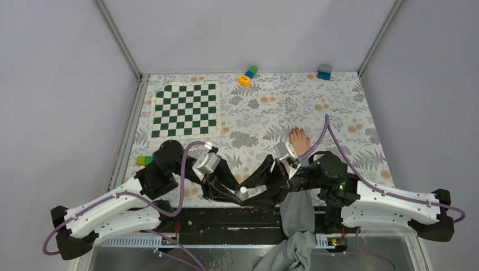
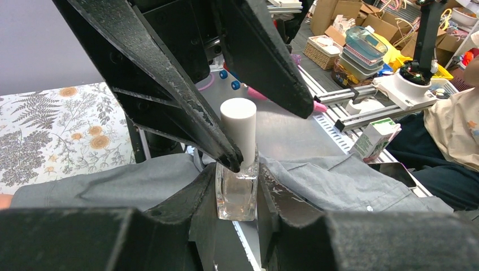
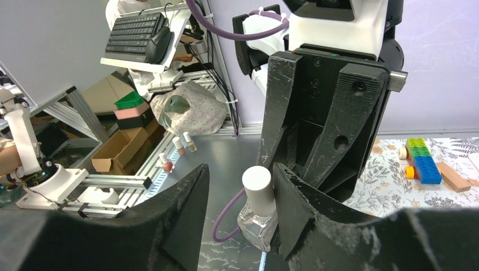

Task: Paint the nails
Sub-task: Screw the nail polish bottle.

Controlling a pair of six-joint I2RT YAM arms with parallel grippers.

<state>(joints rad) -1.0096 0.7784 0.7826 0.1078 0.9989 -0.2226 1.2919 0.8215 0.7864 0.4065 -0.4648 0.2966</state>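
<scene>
Uncapping step, by the look of it: left end effector (image 2: pixel 237 197) pinches the clear square glass bottle (image 3: pixel 254 224), right end effector (image 3: pixel 242 178) spread astride its white cylindrical cap (image 2: pixel 238 127), squeeze-and-twist likely next, the nails waiting on the bare hand (image 1: pixel 300 142) flat on the floral worktop (image 1: pixel 254 113).

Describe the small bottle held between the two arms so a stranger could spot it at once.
On the floral table, look at the middle of the near edge. There the left gripper clamps a small square clear-glass bottle. Its white cylindrical cap stands out between the right gripper's black fingers.
</scene>
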